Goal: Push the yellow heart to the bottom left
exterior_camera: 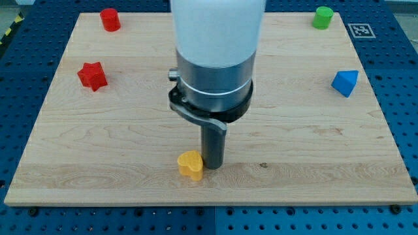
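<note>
Beside my tip (211, 166): glossy yellow heart (191, 164).

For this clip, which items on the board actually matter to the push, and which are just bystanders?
Belongs to the job:
- yellow heart, near the view's bottom, centre
- my tip, right against the heart's right side

Just lying about:
- red star
- red cylinder
- green cylinder
- blue block

The arm hides the board's top middle.

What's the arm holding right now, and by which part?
Nothing is held; there is no hand to grip with. My tip sits against the yellow heart on its side toward the view's right, a pushing contact only, on the wooden board.
</note>
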